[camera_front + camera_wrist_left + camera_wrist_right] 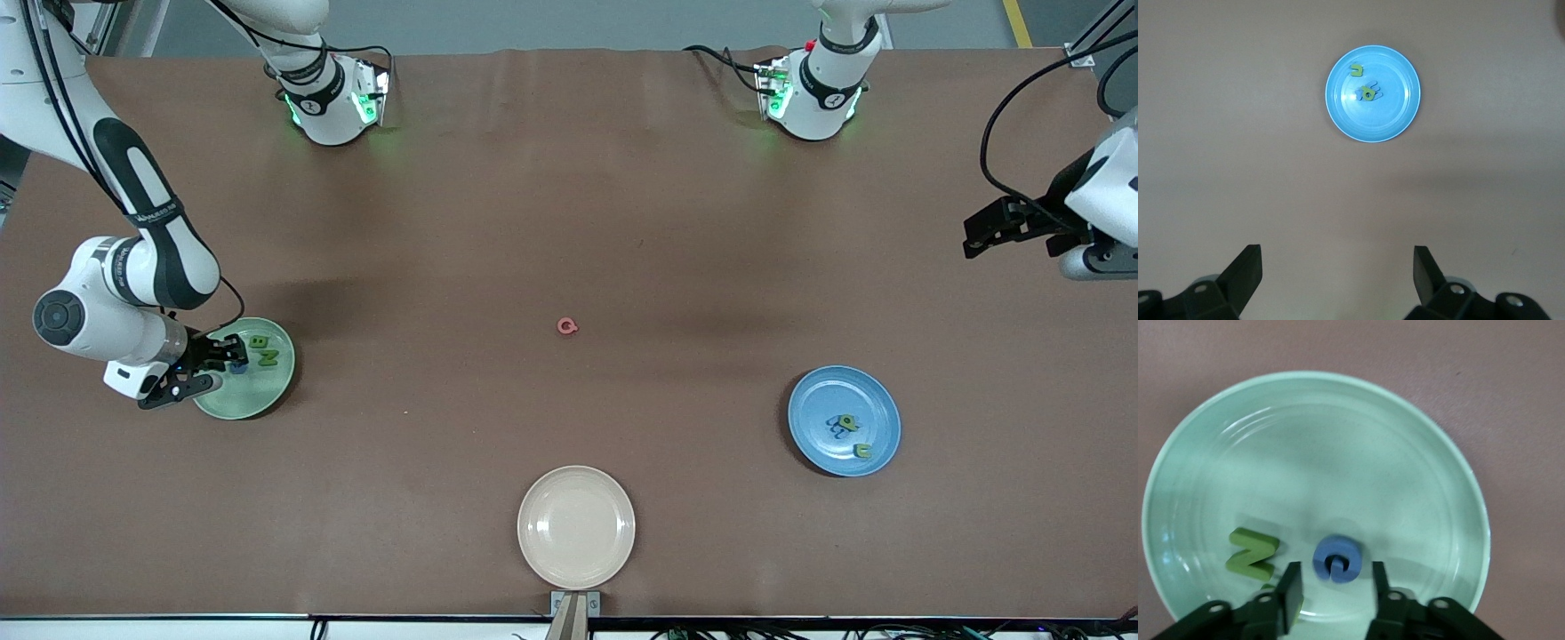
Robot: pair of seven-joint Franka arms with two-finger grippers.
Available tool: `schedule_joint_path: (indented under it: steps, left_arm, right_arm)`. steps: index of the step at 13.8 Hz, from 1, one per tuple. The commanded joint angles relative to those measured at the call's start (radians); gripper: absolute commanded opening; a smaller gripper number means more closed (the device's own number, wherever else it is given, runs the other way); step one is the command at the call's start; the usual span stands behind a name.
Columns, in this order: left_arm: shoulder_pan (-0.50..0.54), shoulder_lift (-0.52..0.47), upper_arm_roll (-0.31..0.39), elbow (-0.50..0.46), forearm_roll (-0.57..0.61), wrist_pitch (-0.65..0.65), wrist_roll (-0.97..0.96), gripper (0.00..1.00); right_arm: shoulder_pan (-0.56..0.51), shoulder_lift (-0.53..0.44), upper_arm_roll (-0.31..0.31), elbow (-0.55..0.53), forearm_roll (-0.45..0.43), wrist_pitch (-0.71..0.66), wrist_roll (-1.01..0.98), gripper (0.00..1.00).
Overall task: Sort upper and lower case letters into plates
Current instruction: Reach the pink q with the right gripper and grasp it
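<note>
My right gripper (233,354) hangs low over the pale green plate (267,398), open. A blue letter (1337,559) lies flat in the plate (1338,433) just ahead of the gripper (1336,587), with a gap to each finger. Green letters, an N (1251,553) and a B (259,341), lie beside it. A pink letter (567,326) lies alone mid-table. The blue plate (822,400) holds two green letters (850,423) and a blue one. My left gripper (978,236) waits open, high over the left arm's end of the table; its wrist view shows the blue plate (1388,117) past the gripper (1338,267).
A beige plate (576,527) sits at the table's edge nearest the front camera, with nothing in it. Bare brown tabletop stretches between the plates and around the pink letter.
</note>
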Motion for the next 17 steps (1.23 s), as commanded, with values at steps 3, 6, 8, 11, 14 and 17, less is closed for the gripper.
schedule_joint_path:
  steps: [3,6,8,11,14,17]
  left_arm:
    - [-0.008,-0.042,0.022,-0.030,-0.017,-0.006,0.028,1.00]
    - [-0.008,-0.037,0.020,-0.032,-0.017,-0.006,0.028,1.00]
    - [-0.008,-0.032,0.020,-0.032,-0.017,-0.003,0.030,1.00]
    - [-0.006,-0.031,0.020,-0.030,-0.017,0.003,0.030,1.00]
    - [-0.008,-0.028,0.020,-0.030,-0.017,0.017,0.030,1.00]
    - [-0.008,-0.026,0.020,-0.032,-0.017,0.018,0.030,1.00]
  right_arm:
    - [0.050,-0.184,0.105,-0.014,-0.006,-0.249,0.270,0.98]
    - [0.139,-0.250,0.285,-0.005,0.034,-0.378,0.708,1.00]
    - [0.202,-0.240,0.393,0.037,0.088,-0.372,1.009,1.00]
    - [0.397,-0.169,0.407,0.131,0.122,-0.320,1.217,1.00]
    - [0.500,-0.035,0.395,0.232,0.077,-0.294,1.420,0.99]
    - [0.592,0.105,0.346,0.312,-0.033,-0.224,1.631,0.99]
